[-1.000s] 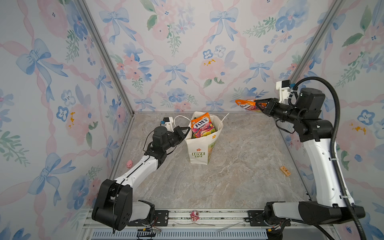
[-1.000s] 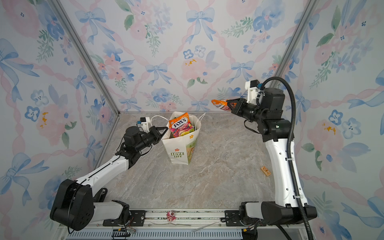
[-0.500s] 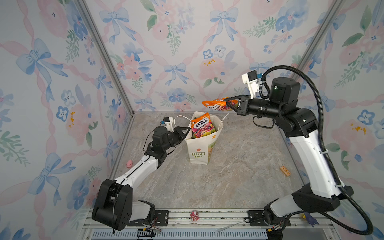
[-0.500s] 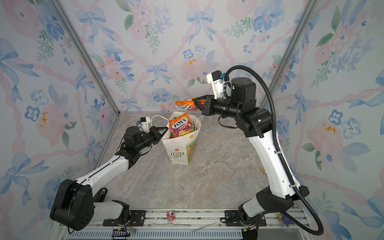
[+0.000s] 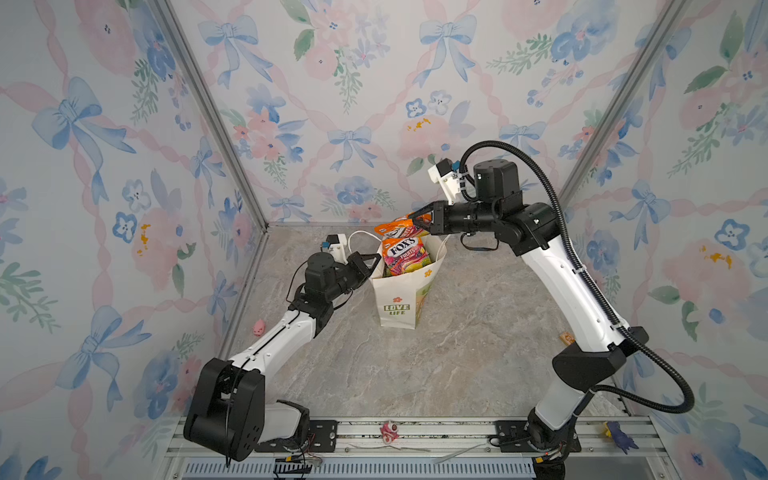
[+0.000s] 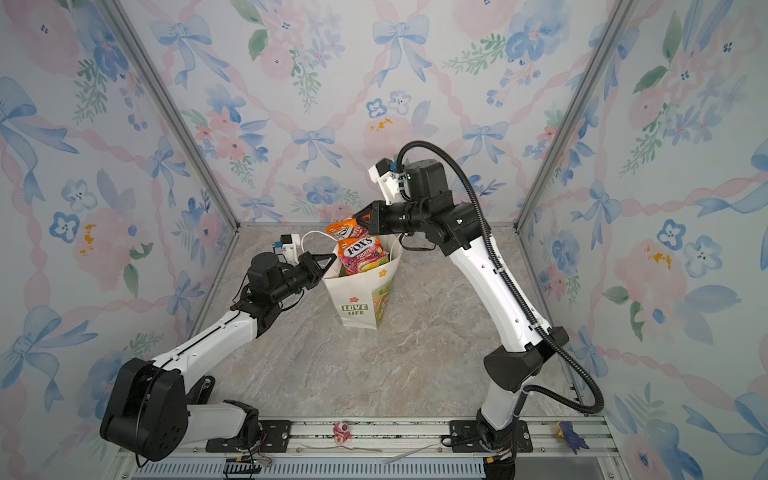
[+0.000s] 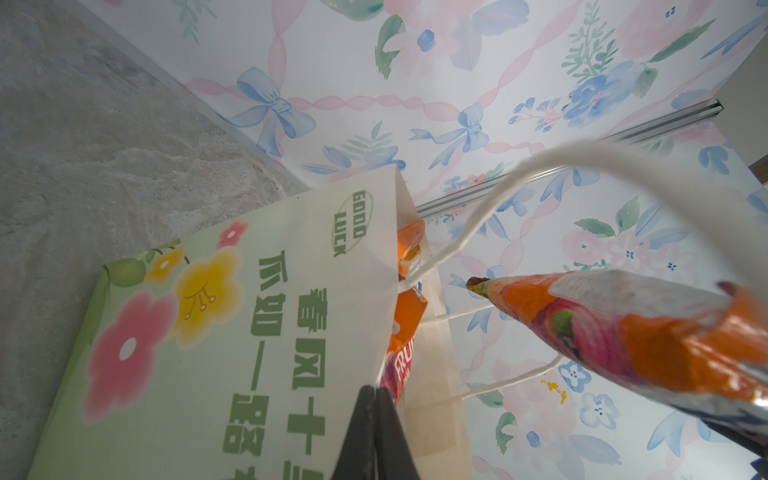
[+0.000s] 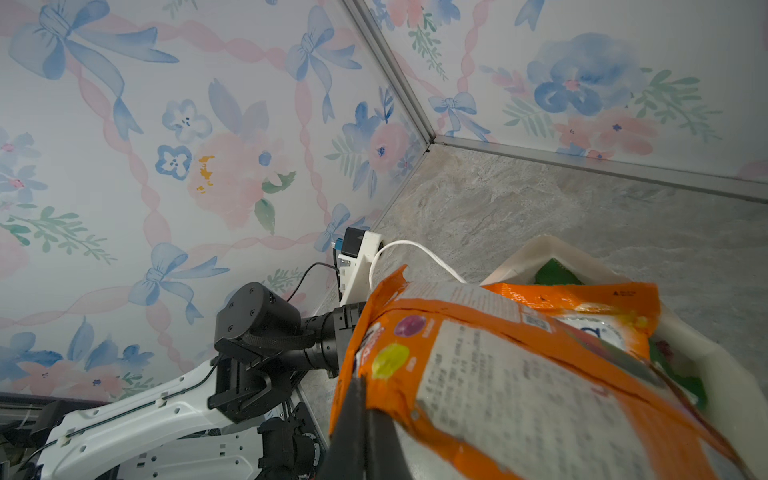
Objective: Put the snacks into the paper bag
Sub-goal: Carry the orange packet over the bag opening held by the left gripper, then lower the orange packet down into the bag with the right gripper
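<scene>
Right gripper (image 5: 416,220) jaws clamped on orange packet (image 5: 390,229), centre frame, just over paper bag (image 5: 395,291) mouth. Left gripper (image 5: 375,261) jaws pinched together on bag rim. Risk: bag looks full, FOX'S packet (image 5: 405,257) protruding; released packet may slide off or tip bag. Marble-look tabletop (image 5: 457,365) flat; floral-papered walls (image 5: 374,83) on three sides.

Standing here, I can read green block letters "LOVE LIFE" on the front of the paper bag (image 5: 395,289) in both top views, toward its 6 o'clock end. At the bag's 12 o'clock the FOX'S packet (image 5: 405,255) pokes out, marked "FOX'S" over "FRUITS". In the left wrist view the bag's side carries "GOOD LUCK" in an oval beside rows of green Chinese characters. The orange packet (image 8: 519,374) in the right wrist view bears a QR code (image 8: 536,322) and fine print too blurred to read.
</scene>
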